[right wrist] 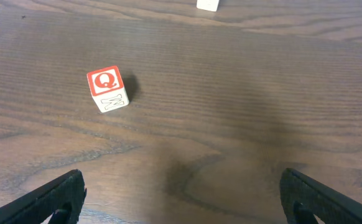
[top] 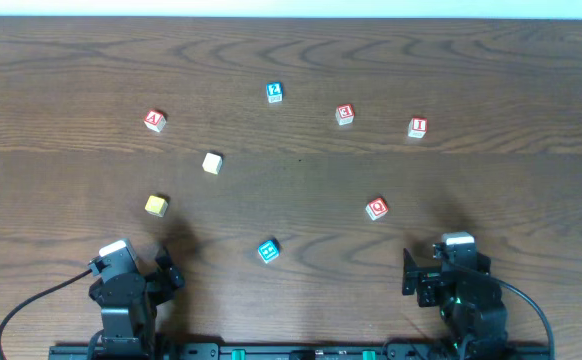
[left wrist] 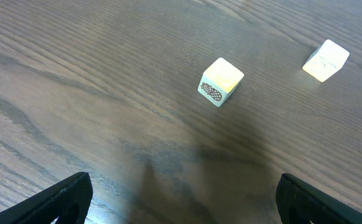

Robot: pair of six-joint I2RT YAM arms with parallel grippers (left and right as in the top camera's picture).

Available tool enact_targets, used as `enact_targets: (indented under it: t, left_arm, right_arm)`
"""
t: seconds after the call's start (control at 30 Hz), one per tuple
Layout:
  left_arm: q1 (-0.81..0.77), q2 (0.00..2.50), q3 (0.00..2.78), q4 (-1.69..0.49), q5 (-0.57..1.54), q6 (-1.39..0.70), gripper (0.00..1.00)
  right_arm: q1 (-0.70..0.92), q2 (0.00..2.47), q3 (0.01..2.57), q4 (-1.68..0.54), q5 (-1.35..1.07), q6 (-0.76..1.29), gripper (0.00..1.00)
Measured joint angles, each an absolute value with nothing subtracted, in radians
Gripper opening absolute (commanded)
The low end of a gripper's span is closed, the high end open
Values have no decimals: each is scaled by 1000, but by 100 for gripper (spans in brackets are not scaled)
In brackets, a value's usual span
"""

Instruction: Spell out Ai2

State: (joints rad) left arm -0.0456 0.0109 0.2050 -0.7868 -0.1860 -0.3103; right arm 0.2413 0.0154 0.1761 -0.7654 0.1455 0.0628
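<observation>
Across the far half of the dark wooden table, the red-edged wooden "A" cube lies ahead of the left gripper. The red-edged "I" cube lies ahead of the right gripper, and the blue-edged "2" cube sits between them. Both grippers gape wide and empty, well short of all three cubes.

Q cube beyond wide claw

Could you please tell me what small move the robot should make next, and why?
Probably extend the left gripper toward the A cube: that gripper stands open and empty, the A cube lies on that arm's side, and no letters are lined up yet.
</observation>
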Motion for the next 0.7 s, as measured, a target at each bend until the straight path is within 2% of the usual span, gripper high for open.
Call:
enact_targets:
  t: [0.23, 0.5, 0.7]
  left_arm:
    - [-46, 11, 205, -787, -186, -310, 95]
    - [-46, 11, 204, -786, -186, -310, 95]
    - [-46, 11, 204, -786, -186, -310, 95]
  right_arm:
    - [241, 15, 172, -638, 128, 63, 99]
    - [241, 12, 169, -210, 92, 59, 99]
    - [240, 12, 168, -197, 85, 59, 99]
